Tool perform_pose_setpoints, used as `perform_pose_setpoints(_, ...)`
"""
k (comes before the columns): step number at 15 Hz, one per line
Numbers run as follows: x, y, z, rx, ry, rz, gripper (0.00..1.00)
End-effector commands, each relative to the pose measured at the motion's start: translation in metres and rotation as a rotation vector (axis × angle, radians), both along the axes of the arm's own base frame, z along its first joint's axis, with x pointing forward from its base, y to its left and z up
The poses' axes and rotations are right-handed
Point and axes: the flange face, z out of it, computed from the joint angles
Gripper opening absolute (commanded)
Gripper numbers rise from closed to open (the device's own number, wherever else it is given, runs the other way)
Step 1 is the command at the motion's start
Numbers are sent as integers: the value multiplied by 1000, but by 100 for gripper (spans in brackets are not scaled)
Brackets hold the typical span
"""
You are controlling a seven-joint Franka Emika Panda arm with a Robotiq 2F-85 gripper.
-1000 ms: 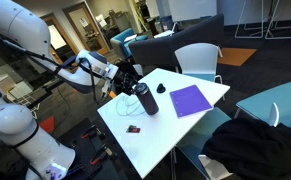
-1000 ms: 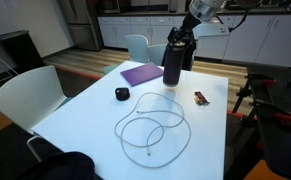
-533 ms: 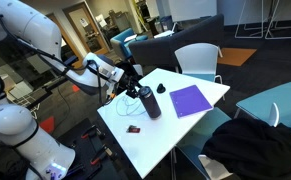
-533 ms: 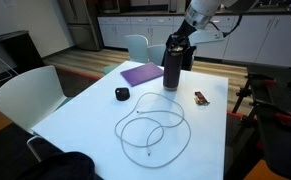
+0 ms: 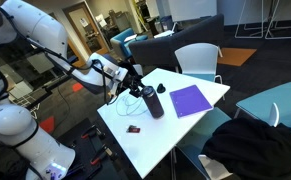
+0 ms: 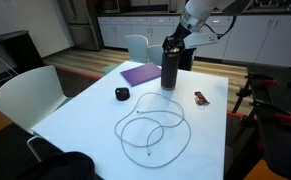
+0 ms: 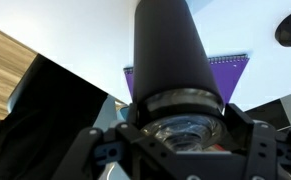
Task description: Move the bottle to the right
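Observation:
The tall dark bottle (image 5: 151,101) stands upright on the white table (image 5: 155,138), next to a purple notebook (image 5: 191,100). It also shows in an exterior view (image 6: 170,70). My gripper (image 5: 137,82) reaches in from the table's side and is shut on the bottle's upper part, as an exterior view (image 6: 175,46) also shows. In the wrist view the bottle (image 7: 175,50) fills the middle, with its cap between my gripper's fingers (image 7: 175,128).
A small dark rounded lump (image 6: 122,94), a flat black-red item (image 6: 201,98) and a coiled white cable (image 6: 150,127) lie on the table (image 6: 85,120). The purple notebook (image 6: 142,73) lies beside the bottle. White chairs (image 6: 25,95) (image 5: 198,60) stand round the table.
My gripper and the bottle have shifted a little across the table toward the purple notebook. The arm has leaned with them.

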Motion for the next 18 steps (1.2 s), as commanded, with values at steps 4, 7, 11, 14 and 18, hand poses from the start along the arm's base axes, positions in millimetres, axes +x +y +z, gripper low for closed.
perform_pose_setpoints(4, 10, 1, 18, 28, -37, 13, 100)
perform_pose_setpoints(7, 5, 2, 24, 26, -30, 34, 100)
perform_pose_setpoints(11, -10, 5, 32, 32, 10, 89, 100)
perform_pose_setpoints(14, -26, 12, 37, 32, 64, 127, 100)
perform_pose_setpoints(18, -44, 32, 61, 63, 121, 172, 100)
